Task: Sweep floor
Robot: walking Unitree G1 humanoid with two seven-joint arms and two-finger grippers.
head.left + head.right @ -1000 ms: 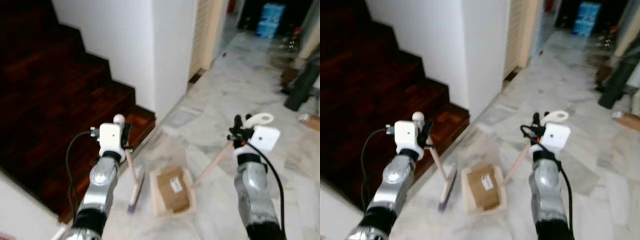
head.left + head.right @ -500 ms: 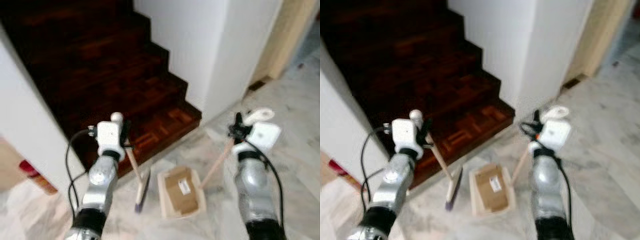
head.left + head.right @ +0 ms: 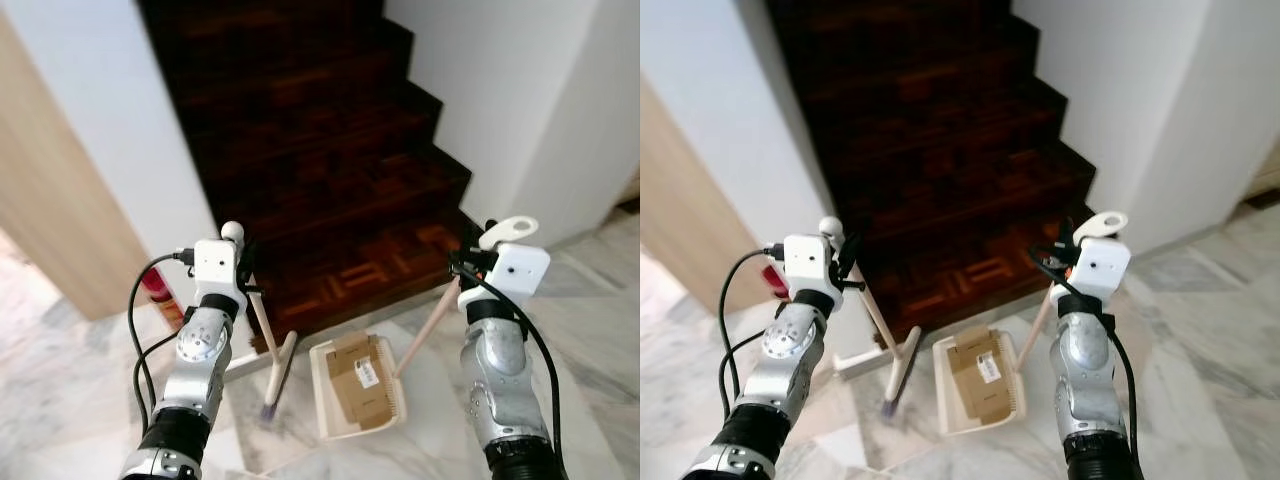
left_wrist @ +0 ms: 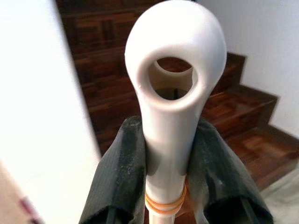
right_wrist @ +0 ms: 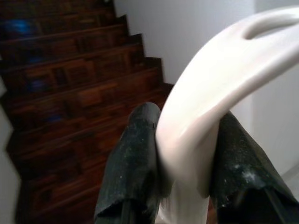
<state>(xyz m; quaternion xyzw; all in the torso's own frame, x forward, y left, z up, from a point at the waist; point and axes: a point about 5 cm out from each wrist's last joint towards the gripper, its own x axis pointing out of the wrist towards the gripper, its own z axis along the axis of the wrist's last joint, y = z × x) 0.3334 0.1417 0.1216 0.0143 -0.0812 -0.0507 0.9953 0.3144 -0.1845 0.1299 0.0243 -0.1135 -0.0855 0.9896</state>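
Observation:
My left gripper [image 3: 245, 270] is shut on the pale handle of a broom [image 3: 262, 325]. The broom slants down to its purple-tipped head [image 3: 277, 378] on the marble floor. In the left wrist view both fingers [image 4: 120, 179] clamp the handle just under its white ring end [image 4: 173, 70]. My right gripper [image 3: 468, 264] is shut on the long handle [image 3: 428, 328] of a cream dustpan [image 3: 325, 395]. The dustpan rests on the floor beside the broom head with a flat piece of brown cardboard [image 3: 356, 376] in it. The right wrist view has the curved white handle end [image 5: 210, 79] between the fingers [image 5: 133, 163].
Dark wooden stairs [image 3: 320, 150] rise straight ahead, and their bottom step is just beyond the dustpan. White walls [image 3: 530, 90] flank them. At the left stand a tan wooden panel [image 3: 50, 230] and a small red object [image 3: 152, 283]. Marble floor [image 3: 600, 330] spreads to the right.
The whole view has swung left, from the corridor and wall corner to facing the stairs. Both grippers keep their hold, and broom and dustpan stay in the same place relative to me.

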